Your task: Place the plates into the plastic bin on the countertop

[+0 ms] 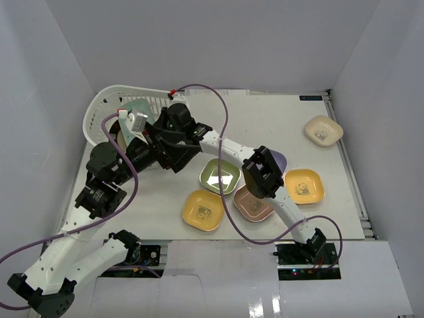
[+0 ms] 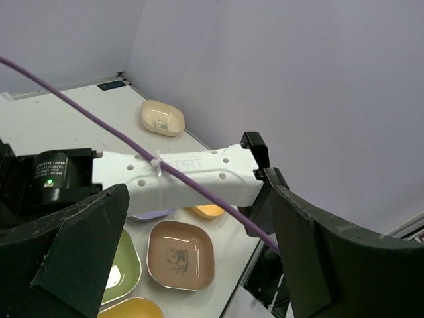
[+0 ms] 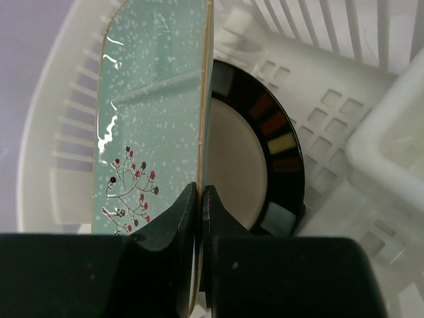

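The right claw [image 3: 199, 199] gripped the mint plate [image 3: 152, 112] upright inside the plastic bin [image 3: 59, 132] beside the dark-rimmed plate [image 3: 238, 159], while the left claw [image 2: 199, 225] gaped empty above the desk [image 2: 59, 119]

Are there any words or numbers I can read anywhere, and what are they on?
"I2RT", faint, on the white arm.
Label on the black motor: too small to read.
Dark sticker at the table's far edge: too blurred to read.
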Robot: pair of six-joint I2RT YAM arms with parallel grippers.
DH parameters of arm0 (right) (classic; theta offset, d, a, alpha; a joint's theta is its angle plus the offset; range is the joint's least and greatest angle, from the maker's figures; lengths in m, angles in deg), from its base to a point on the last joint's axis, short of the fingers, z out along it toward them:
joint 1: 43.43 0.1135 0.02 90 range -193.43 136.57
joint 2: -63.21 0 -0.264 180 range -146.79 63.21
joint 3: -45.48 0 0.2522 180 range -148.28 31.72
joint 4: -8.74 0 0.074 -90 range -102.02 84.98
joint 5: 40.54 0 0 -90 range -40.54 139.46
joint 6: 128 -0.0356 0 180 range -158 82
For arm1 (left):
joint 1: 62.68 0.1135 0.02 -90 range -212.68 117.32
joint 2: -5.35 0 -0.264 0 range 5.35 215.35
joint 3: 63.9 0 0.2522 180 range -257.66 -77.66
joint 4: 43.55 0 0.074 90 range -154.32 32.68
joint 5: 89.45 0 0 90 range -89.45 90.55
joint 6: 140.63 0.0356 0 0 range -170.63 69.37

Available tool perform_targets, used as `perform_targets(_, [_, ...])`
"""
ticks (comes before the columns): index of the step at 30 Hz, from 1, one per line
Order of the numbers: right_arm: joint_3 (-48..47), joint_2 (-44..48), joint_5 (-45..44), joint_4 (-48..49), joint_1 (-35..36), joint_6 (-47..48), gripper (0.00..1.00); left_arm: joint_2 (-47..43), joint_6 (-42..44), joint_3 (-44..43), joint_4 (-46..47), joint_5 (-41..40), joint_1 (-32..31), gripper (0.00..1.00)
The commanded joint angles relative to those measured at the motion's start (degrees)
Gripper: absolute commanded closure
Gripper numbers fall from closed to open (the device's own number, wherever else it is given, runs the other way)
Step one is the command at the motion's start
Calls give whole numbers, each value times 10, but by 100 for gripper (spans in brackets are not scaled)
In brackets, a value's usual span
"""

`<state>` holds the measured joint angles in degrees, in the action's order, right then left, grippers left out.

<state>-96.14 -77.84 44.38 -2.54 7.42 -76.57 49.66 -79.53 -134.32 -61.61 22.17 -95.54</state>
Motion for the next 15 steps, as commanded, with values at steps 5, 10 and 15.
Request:
perform_targets(5, [-50, 10, -50, 82, 18, 17, 92, 0, 3, -4, -1, -7, -4, 2])
perform_targets(10, [-35, 5, -51, 79, 25, 38, 60, 2, 11, -6, -15, -18, -4, 2])
perform_targets(15, [-6, 18, -54, 75, 26, 53, 29, 1, 27, -11, -40, -53, -4, 2])
